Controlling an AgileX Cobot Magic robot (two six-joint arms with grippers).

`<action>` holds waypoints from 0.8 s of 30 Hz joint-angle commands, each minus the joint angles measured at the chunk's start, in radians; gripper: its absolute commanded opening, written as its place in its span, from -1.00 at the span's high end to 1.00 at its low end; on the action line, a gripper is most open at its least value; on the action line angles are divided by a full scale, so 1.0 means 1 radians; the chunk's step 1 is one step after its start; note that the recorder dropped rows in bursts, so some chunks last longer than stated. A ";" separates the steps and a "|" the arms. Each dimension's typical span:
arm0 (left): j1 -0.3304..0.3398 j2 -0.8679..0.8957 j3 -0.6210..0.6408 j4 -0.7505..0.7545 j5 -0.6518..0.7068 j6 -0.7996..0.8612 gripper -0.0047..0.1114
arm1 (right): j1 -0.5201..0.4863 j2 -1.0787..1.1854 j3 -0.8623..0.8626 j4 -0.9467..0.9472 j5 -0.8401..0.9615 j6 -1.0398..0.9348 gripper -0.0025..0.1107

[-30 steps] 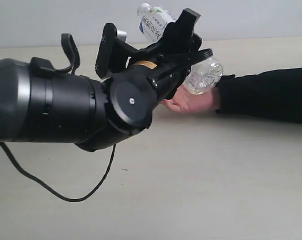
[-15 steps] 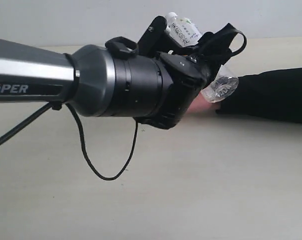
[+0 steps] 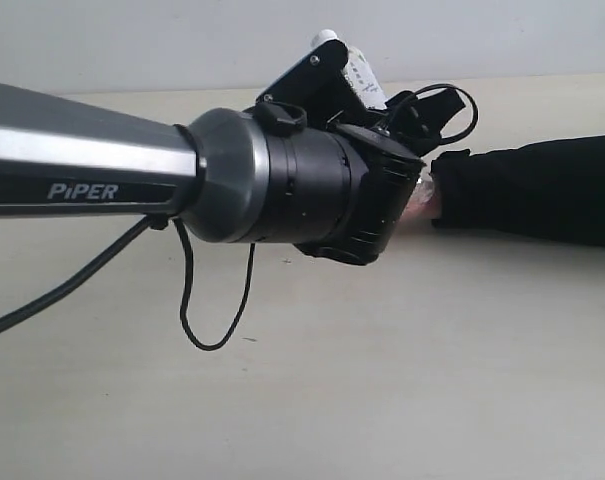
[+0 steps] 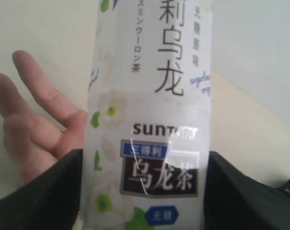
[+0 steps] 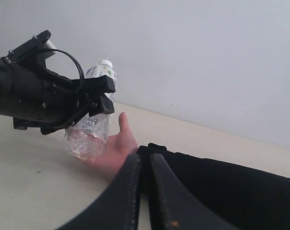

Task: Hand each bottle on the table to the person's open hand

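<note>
Left gripper [image 5: 100,94]: jaws clamped on the labelled body of the oolong-tea bottle [image 5: 89,136], a wide grip that spans the bottle's width.
Bottle axis: tilted, with the white cap [image 5: 105,63] up toward the wall [image 5: 207,57] and the clear base down toward the palm.
Bottle to hand: the base hangs over the person's open hand [image 5: 115,149], which lies palm up on the table [image 3: 382,380]. We cannot tell whether base and palm touch.
Right gripper [image 5: 145,165]: jaws together, empty, above the black sleeve [image 5: 221,182] and well apart from the bottle.
Nearer arm: the left one, so we judge the release is its job.
Room: bare tabletop on the near side, wall behind. We judge the drop short — the risk is the bottle rolling off the palm.
</note>
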 commanded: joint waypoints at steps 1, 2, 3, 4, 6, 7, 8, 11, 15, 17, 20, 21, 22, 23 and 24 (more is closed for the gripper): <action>0.000 0.029 -0.004 0.009 0.001 -0.005 0.92 | -0.004 -0.006 -0.007 0.000 -0.004 0.000 0.81; 0.000 0.034 -0.005 0.009 -0.004 -0.005 0.92 | -0.004 -0.006 -0.007 0.000 -0.004 0.000 0.81; 0.000 0.042 -0.006 0.009 -0.009 0.001 0.92 | -0.004 -0.006 -0.007 0.000 -0.004 0.000 0.81; 0.000 0.047 -0.010 0.009 -0.017 0.005 0.92 | -0.004 -0.006 -0.007 0.000 -0.004 0.000 0.81; 0.000 0.055 -0.017 0.009 -0.021 0.008 0.92 | -0.004 -0.006 -0.007 0.000 -0.004 0.000 0.81; 0.000 0.055 -0.020 0.009 -0.021 0.008 0.92 | -0.004 -0.006 -0.007 0.000 -0.004 0.000 0.81; 0.000 0.058 -0.019 0.009 -0.021 0.008 0.92 | -0.004 -0.006 -0.007 0.000 -0.004 0.000 0.81; 0.007 0.063 -0.019 0.009 -0.017 0.000 0.92 | -0.004 -0.006 -0.007 0.000 -0.004 0.000 0.81; 0.013 0.068 -0.019 0.009 -0.007 -0.020 0.92 | -0.004 -0.006 -0.007 0.000 -0.004 0.000 0.81; 0.018 0.068 -0.019 0.009 0.005 0.003 0.92 | -0.004 -0.006 -0.007 0.000 -0.004 0.000 0.81; 0.025 0.068 -0.019 0.009 0.009 0.005 0.92 | -0.004 -0.006 -0.007 -0.001 -0.004 0.000 0.81; 0.028 0.068 -0.019 0.009 0.018 0.005 0.92 | -0.004 -0.006 -0.007 -0.001 -0.004 0.000 0.81; 0.030 0.068 -0.019 0.009 0.035 0.007 0.92 | -0.004 -0.006 -0.007 -0.001 -0.004 0.000 0.81; 0.033 0.072 -0.019 0.009 0.046 0.015 0.92 | -0.004 -0.006 -0.007 -0.001 -0.004 0.000 0.81; 0.034 0.072 -0.019 0.009 0.054 0.021 0.92 | -0.004 -0.006 -0.007 -0.001 -0.004 0.000 0.81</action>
